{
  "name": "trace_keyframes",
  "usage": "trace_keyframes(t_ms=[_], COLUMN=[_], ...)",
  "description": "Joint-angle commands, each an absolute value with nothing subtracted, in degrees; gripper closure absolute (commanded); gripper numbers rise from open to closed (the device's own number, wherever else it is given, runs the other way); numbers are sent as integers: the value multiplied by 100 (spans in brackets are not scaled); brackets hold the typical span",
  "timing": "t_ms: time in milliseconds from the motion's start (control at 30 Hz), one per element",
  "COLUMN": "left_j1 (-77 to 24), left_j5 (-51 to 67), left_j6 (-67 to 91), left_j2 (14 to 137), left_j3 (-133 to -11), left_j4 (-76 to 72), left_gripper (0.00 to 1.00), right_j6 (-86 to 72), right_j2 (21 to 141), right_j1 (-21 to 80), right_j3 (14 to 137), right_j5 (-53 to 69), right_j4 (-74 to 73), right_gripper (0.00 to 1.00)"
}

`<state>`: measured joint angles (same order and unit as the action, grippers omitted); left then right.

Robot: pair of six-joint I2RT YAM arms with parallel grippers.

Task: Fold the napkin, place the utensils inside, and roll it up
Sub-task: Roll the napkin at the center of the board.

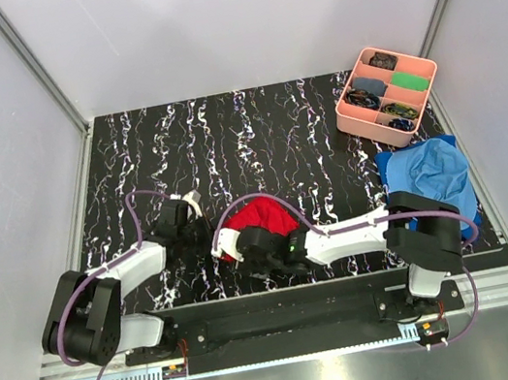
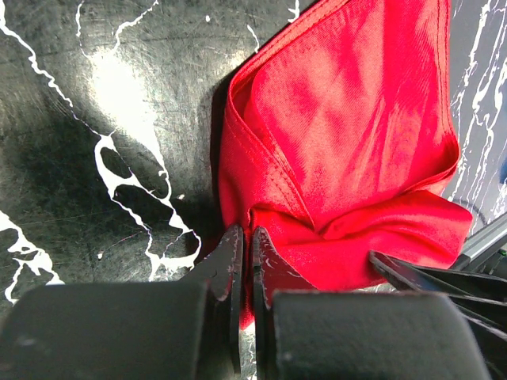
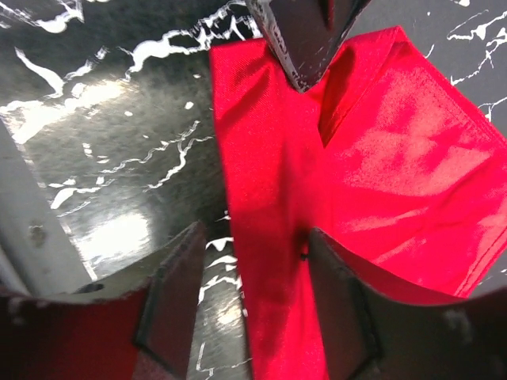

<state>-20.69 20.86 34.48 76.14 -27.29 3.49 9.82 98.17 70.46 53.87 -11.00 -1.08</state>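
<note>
The red napkin [image 1: 265, 216] lies bunched near the table's front edge, between my two grippers. My left gripper [image 1: 212, 241] is shut on the napkin's near left edge [image 2: 348, 119]; red cloth shows in the thin slit between its jaws [image 2: 247, 234]. My right gripper [image 1: 244, 247] is open, its jaws [image 3: 253, 231] standing on either side of a raised fold of the napkin [image 3: 396, 158]. The left gripper's shut tips [image 3: 305, 75] show at the top of the right wrist view. The right gripper's fingers [image 2: 400, 271] show at the right of the left wrist view. The orange utensils are out of view.
A pink tray [image 1: 358, 118] with small dark and green items stands at the back right. A blue cloth [image 1: 433, 173] lies at the right, partly under my right arm. White walls enclose the black marbled table [image 1: 225, 136].
</note>
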Motion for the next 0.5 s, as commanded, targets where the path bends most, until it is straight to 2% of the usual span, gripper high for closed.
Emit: trace_keyframes(t_ms=[0, 167, 467], left_j1=[-2092, -2092, -2092], left_j5=[2083, 2197, 2250], left_j6=[3287, 3234, 3234], left_j2=[7708, 7691, 7620], left_j3=[-2813, -2821, -2830], left_j4=[554, 536, 519], left_gripper=[100, 100, 100], right_j6=[1257, 1099, 817], right_j2=[10098, 10292, 10590], right_j1=[7066, 6900, 6469], right_j3=[5607, 5608, 5686], right_j5=[-1432, -1328, -220], right_j4=[123, 105, -263], right_gripper=[42, 46, 51])
